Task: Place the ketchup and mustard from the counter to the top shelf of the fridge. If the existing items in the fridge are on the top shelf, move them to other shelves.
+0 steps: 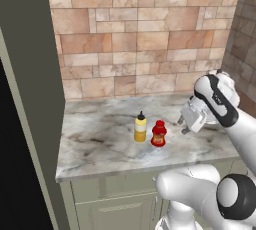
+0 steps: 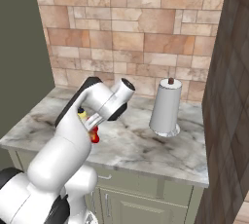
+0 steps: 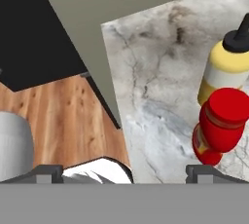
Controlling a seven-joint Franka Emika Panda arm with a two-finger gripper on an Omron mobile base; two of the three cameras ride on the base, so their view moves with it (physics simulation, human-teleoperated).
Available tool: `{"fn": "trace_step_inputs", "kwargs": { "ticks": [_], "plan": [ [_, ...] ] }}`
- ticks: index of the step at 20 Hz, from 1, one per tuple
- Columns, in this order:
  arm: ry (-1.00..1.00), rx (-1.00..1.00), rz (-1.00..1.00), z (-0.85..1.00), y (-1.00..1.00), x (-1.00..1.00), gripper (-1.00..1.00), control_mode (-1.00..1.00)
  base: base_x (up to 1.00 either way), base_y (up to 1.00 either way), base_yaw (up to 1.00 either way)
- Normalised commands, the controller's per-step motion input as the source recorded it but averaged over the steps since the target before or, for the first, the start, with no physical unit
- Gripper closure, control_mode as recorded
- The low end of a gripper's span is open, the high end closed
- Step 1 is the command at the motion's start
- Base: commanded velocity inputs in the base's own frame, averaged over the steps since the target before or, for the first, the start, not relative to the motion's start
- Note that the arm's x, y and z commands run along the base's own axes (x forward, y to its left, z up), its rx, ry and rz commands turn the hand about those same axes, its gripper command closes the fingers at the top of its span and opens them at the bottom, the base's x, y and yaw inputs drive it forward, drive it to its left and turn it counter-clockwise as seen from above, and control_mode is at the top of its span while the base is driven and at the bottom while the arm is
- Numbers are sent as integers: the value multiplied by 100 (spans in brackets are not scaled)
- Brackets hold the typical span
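The ketchup (image 1: 159, 134) and the mustard (image 1: 140, 128) stand upright side by side on the marbled bench (image 1: 100, 144), roughly midway between its front edge and the tiled wall (image 1: 135, 34). From the left base view the mustard is on the left and the ketchup just to its right, the two nearly touching; the yellow bottle with its black nozzle rises slightly higher than the squat red one.

The tool (image 1: 183, 125) hangs above the bench to the right of the ketchup, near it but apart from it. Its jaws stand fully spread and hold nothing. In the hand view the two dark fingertips (image 3: 48, 173) sit far apart at the bottom, with the ketchup (image 3: 219, 125) just above the right-hand tip and the mustard (image 3: 227, 65) beyond it; neither bottle lies between the tips. That view also takes in the bench's (image 3: 160, 72) edge, a strip of wooden floor (image 3: 58, 116) and a dark panel (image 3: 34, 28) beside the bench.

In the right base view the arm covers most of both bottles: only a sliver of the ketchup (image 2: 95, 137) and a bit of the mustard (image 2: 83, 115) peek out beside it. Farther right on the bench (image 2: 146, 150) stands an upright paper towel roll (image 2: 166, 107), well apart from the bottles. A tall dark grey-green panel (image 1: 30, 74) borders the bench on its left end.
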Motion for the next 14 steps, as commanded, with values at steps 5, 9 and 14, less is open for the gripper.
{"fn": "trace_step_inputs", "kwargs": {
  "ticks": [5,9,14],
  "plan": [
    [-4,4,2,-18,0,29,-100,-100,0,0,0],
    [-4,4,2,-17,0,33,-100,-100,0,0,0],
    [-3,5,2,-17,0,24,-100,-100,0,0,0]
  ]
}}
